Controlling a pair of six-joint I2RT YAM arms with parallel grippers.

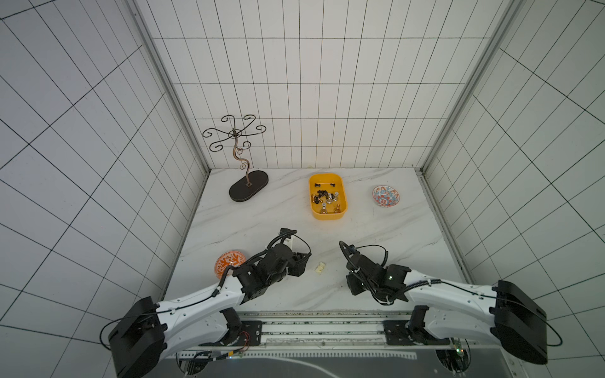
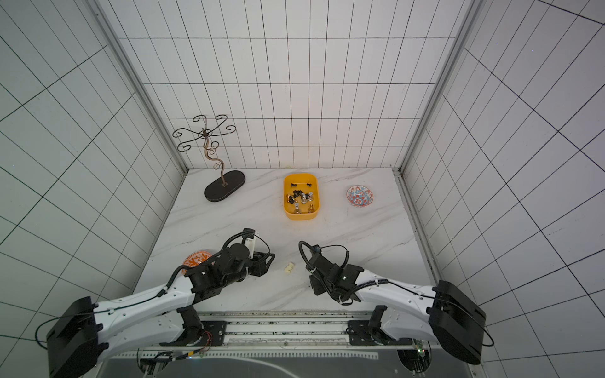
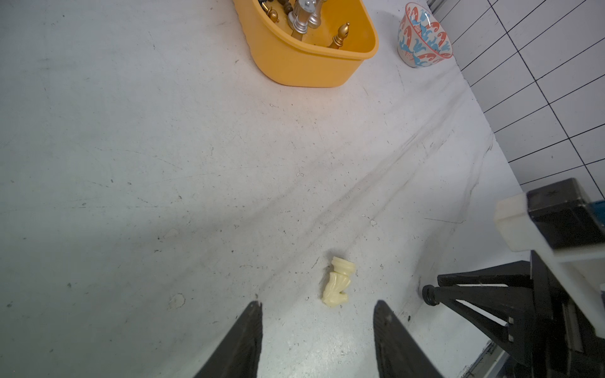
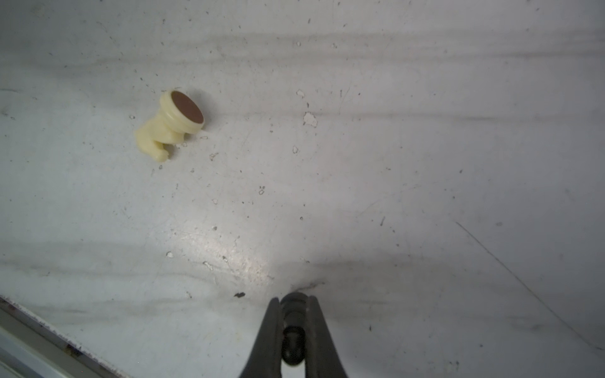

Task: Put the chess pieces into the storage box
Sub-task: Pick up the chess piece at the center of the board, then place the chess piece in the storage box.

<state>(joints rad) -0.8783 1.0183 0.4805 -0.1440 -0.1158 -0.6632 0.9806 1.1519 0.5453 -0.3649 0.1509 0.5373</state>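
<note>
Pawn (image 4: 292,327) in right gripper (image 4: 293,299), close to table (image 4: 425,163)

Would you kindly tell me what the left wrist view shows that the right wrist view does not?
Only the left wrist view: the box holding silver and gold pieces, the bowl, and the open left pincer. Only the right wrist view: the brown underside of the knight. Both: the cream knight lying on its side on the table, and the right pincer shut on a black pawn.
</note>
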